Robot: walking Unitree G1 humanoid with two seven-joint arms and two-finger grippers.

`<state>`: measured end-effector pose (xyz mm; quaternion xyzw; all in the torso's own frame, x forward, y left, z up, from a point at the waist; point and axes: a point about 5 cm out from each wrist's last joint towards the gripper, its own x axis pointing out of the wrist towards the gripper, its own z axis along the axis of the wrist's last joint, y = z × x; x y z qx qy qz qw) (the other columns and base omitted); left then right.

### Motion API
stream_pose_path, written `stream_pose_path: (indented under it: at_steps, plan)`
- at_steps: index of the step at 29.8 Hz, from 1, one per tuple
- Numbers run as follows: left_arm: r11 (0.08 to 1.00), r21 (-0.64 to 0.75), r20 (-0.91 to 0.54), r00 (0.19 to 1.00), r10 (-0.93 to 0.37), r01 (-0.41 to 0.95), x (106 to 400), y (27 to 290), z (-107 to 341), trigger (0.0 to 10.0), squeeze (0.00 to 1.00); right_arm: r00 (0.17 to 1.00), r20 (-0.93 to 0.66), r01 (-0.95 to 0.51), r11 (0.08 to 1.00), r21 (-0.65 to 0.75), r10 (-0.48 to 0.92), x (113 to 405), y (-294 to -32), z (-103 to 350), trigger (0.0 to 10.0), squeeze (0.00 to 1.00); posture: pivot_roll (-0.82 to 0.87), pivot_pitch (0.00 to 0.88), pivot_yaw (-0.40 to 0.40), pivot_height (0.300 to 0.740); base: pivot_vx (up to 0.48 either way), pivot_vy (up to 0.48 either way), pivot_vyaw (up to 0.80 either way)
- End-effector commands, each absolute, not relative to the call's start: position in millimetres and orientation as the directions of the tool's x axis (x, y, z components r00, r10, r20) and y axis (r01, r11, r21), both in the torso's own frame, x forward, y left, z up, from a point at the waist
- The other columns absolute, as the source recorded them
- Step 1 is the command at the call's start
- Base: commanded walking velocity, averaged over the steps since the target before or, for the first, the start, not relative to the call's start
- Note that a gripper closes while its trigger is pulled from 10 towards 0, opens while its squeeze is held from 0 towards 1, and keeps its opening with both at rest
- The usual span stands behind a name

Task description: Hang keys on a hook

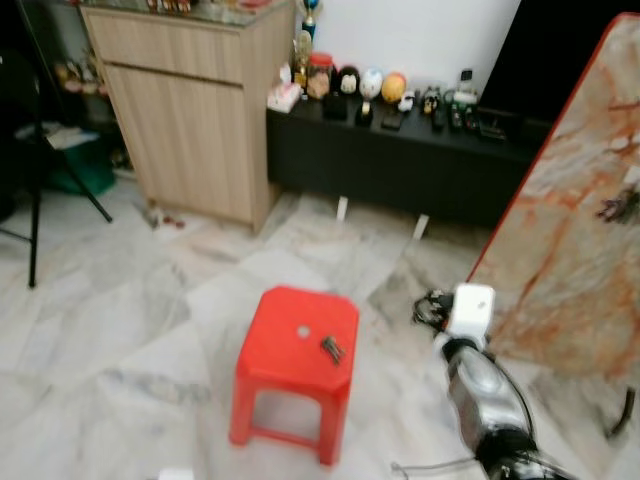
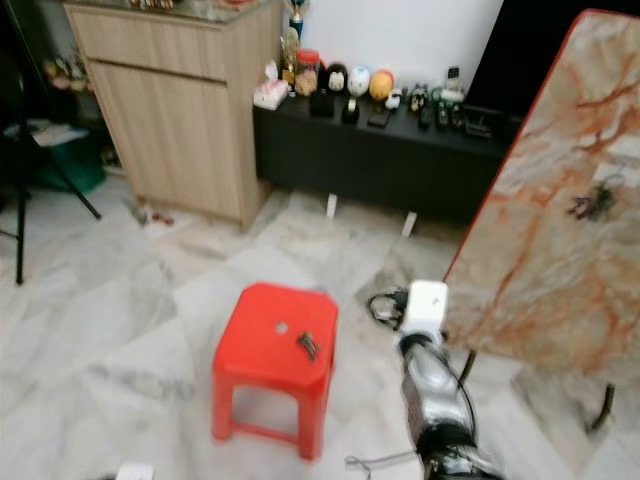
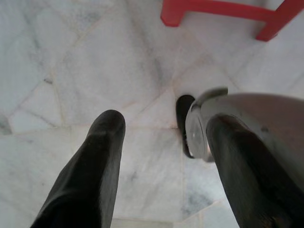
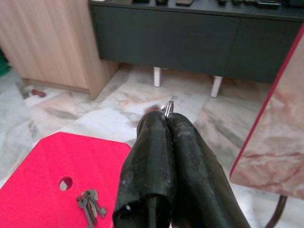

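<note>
Keys (image 1: 332, 347) lie in a small bunch on the seat of a red plastic stool (image 1: 270, 340), just beside the round hole in its middle, with nothing gripping them. The stool stands on a pale marble floor (image 1: 120, 330). The right gripper (image 4: 167, 110) hangs over the floor to the right of the stool, its two black fingers pressed together with a thin metal tip showing between them. The left gripper (image 3: 164, 142) points down at the floor near the stool's legs, fingers spread apart and empty. A marble-patterned board (image 1: 580, 220) with a red edge leans at the robot's right, a dark cluster hanging on its face.
</note>
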<state>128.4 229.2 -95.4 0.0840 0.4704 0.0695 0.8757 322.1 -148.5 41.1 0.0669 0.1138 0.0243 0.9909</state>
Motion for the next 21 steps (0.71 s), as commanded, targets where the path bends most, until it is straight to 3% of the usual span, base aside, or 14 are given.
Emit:
stream_pose_path:
  at_steps: [1,18,21]
  plan:
    - [0.979,0.203,-0.824,0.538,0.176,-0.011,127.6,222.1,-97.5,10.0,0.00,0.975,-0.222,0.006,0.992,0.126,0.023,321.4,-162.6,41.3,10.0,0.00,0.05,0.000,-0.083,0.740,0.000,-0.345,0.00]
    - [0.980,0.198,-0.823,0.541,0.173,-0.011,128.1,220.8,-97.6,10.0,0.00,0.976,-0.213,-0.008,0.991,0.134,0.037,325.8,-160.6,45.4,10.0,0.00,0.06,0.000,-0.092,0.740,0.000,-0.357,0.00]
    - [0.980,0.197,-0.823,0.542,0.173,-0.015,128.4,220.8,-97.5,10.0,0.00,0.976,-0.212,-0.011,0.991,0.133,0.039,326.6,-159.7,46.2,10.0,0.00,0.05,0.000,-0.094,0.740,0.000,-0.358,-0.50]
